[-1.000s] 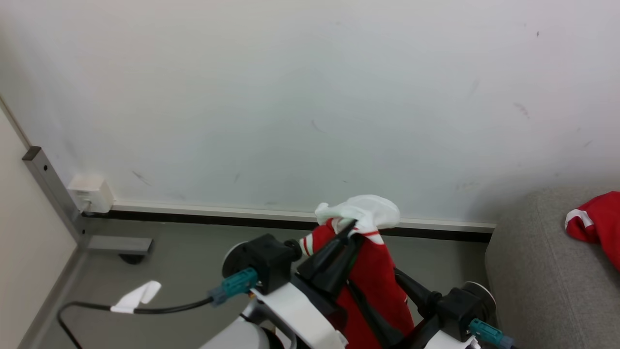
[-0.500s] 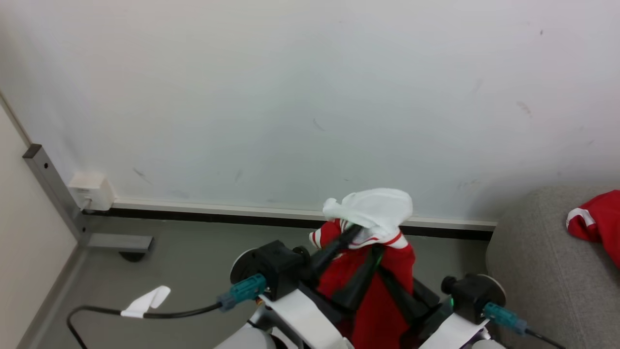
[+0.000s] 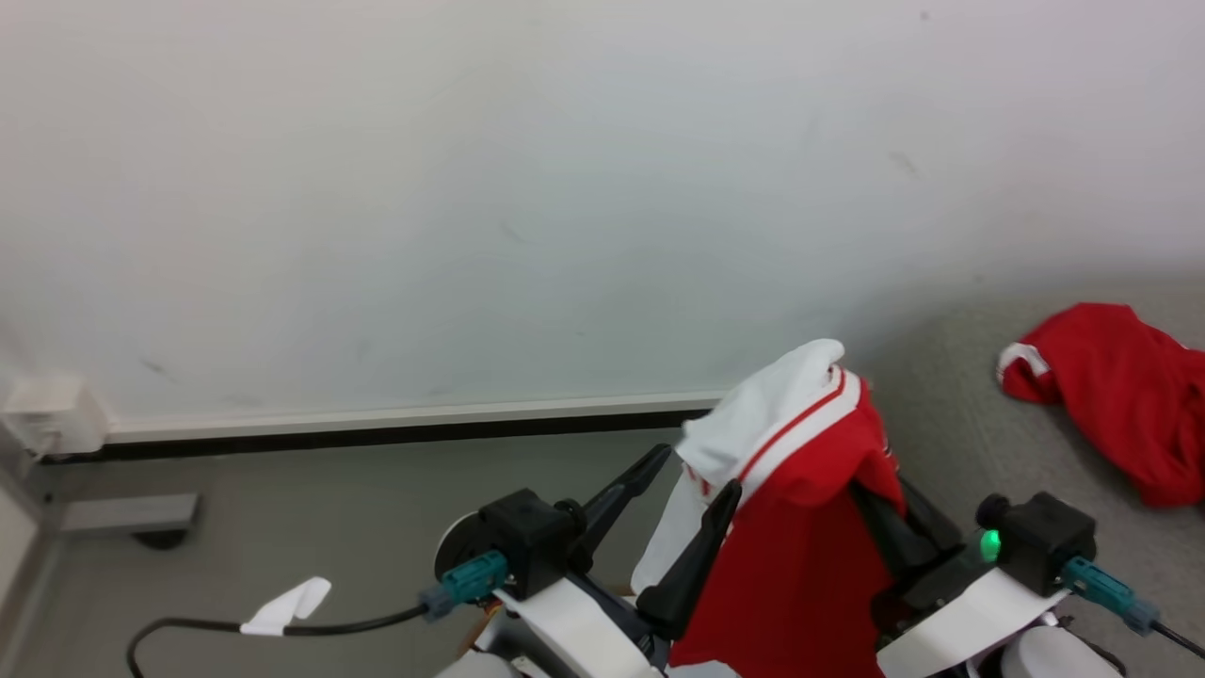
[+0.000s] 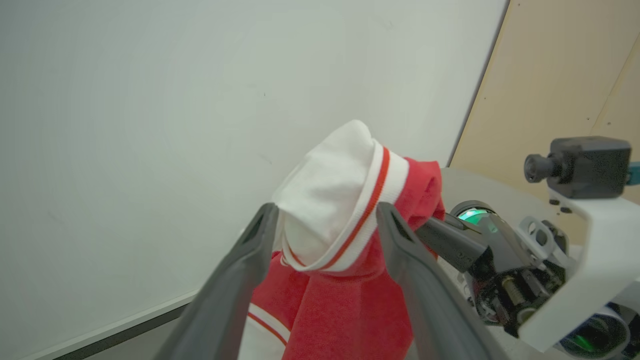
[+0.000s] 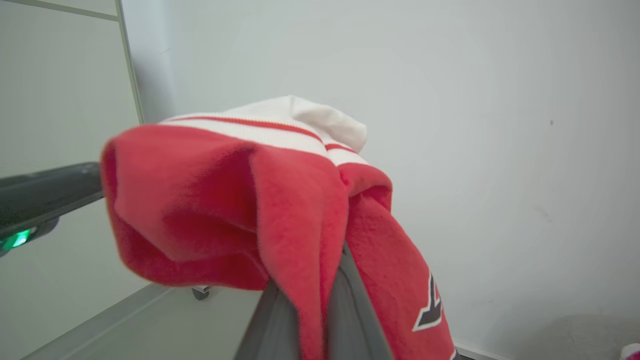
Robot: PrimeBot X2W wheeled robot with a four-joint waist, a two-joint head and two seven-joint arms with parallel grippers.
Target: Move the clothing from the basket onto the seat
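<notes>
The right gripper (image 5: 312, 295) is clenching the garment (image 3: 800, 490), holding it high to clear the seat (image 3: 951, 424) edge, the left gripper (image 4: 326, 210) jaws gaping alongside.

The fingertips of the right gripper (image 3: 866, 504) are hidden beneath the held garment (image 3: 800, 527); below them, the garment's lower part is cut off by the bottom edge.

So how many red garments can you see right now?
2: a garment hangs from the right gripper; a second garment lies on the sofa. More may be hidden.
</notes>
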